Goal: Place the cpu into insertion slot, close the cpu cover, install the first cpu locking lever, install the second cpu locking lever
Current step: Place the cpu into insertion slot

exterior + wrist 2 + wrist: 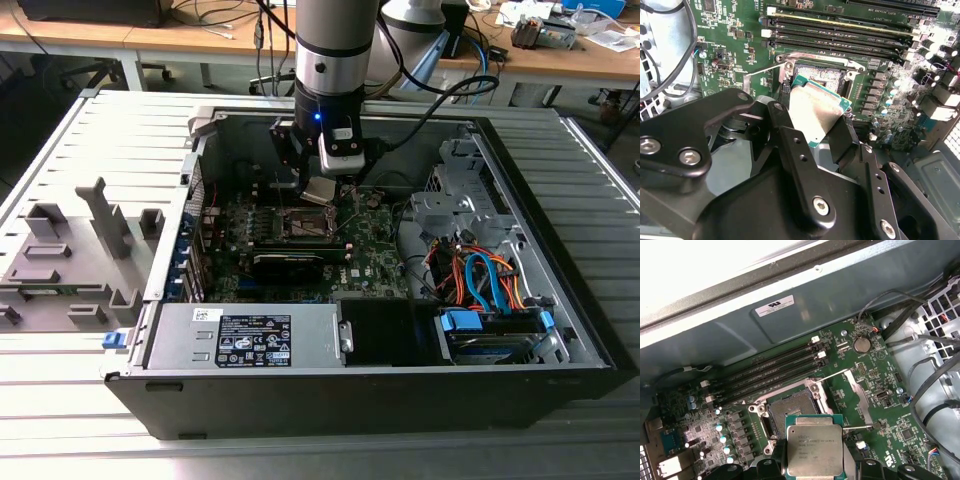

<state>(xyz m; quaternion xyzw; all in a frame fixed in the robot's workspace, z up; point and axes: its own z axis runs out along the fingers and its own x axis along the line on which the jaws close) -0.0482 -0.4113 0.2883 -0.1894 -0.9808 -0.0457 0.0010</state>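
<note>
— What's the pincer [812,131] up to?
— Clenched on the chip [816,111], with a black finger [785,135] on each of two opposite edges.
— Is the chip in the socket?
— No. It hangs in the air inside the open computer case [350,400], above the green board [375,250]. The socket [790,412] lies bare close below it, square and dark with a metal rim, nothing seated in it.
— What's around the socket?
— Long black memory slots [775,367] run along one side. In the exterior view a black card [290,262] lies just beside it, nearer the camera. The case sits on the grey slatted table [60,400].
</note>
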